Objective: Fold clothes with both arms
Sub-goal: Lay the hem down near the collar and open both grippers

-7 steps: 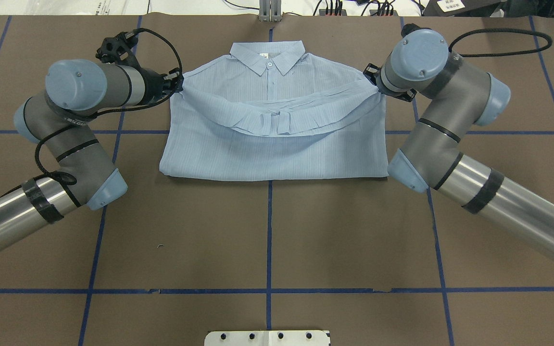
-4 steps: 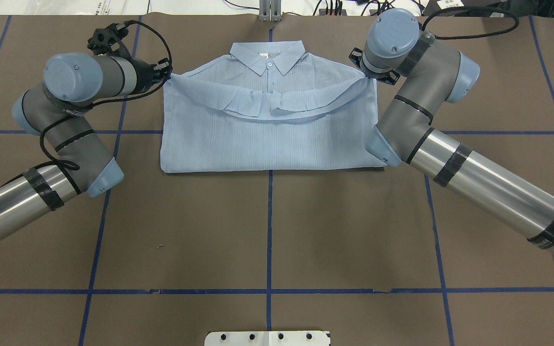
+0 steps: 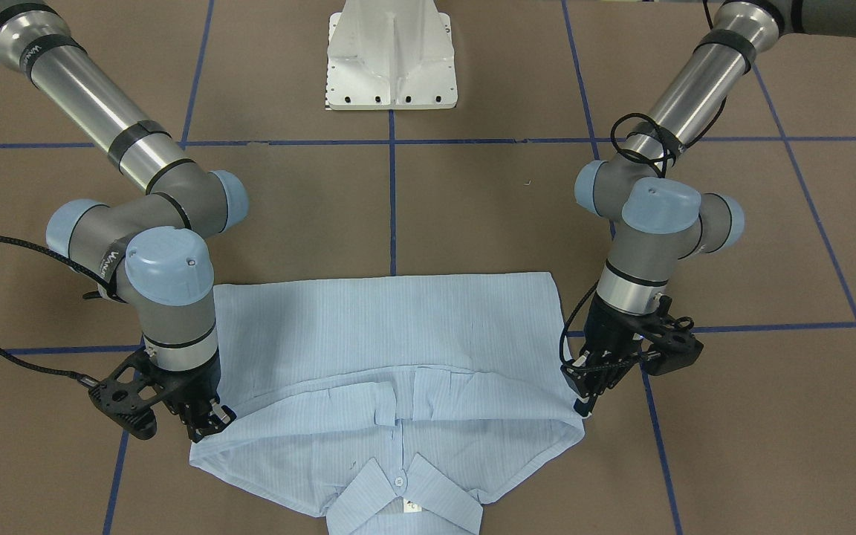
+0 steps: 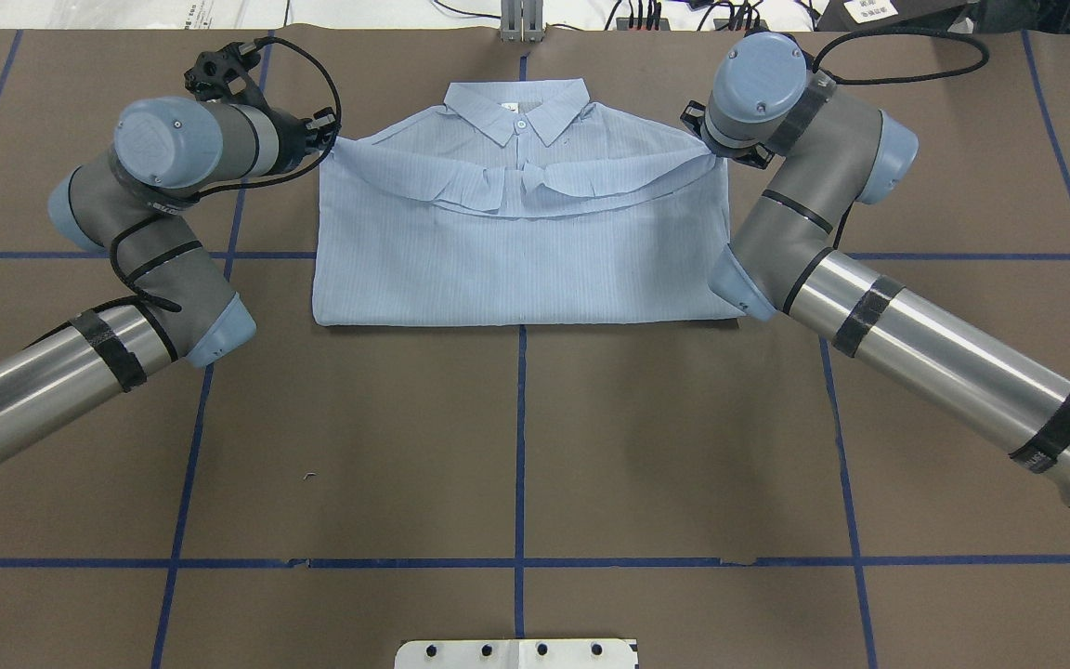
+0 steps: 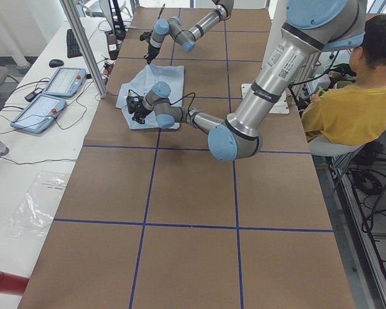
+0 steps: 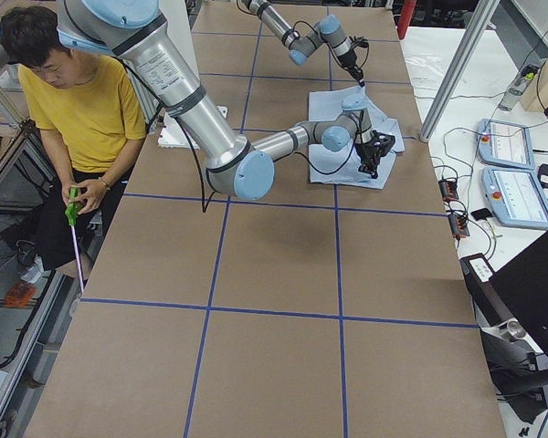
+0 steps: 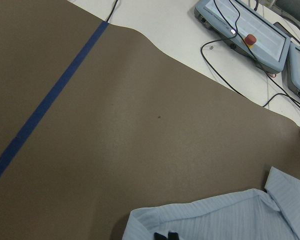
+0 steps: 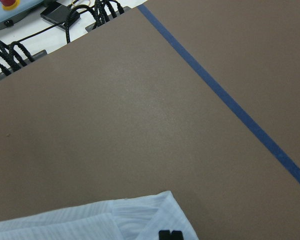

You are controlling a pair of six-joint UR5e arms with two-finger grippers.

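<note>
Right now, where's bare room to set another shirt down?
Widest bare table lies between the folded edge of the shirt and the white base, flanked by the left arm and right arm. Crowded: the shirt's collar-end corners, where both jaws hold it.

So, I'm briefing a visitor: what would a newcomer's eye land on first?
The light blue shirt lies before the robot, lower half folded up toward its collar. The left gripper and right gripper each pinch one end of the hem. A person in yellow sits beside the robot.
</note>
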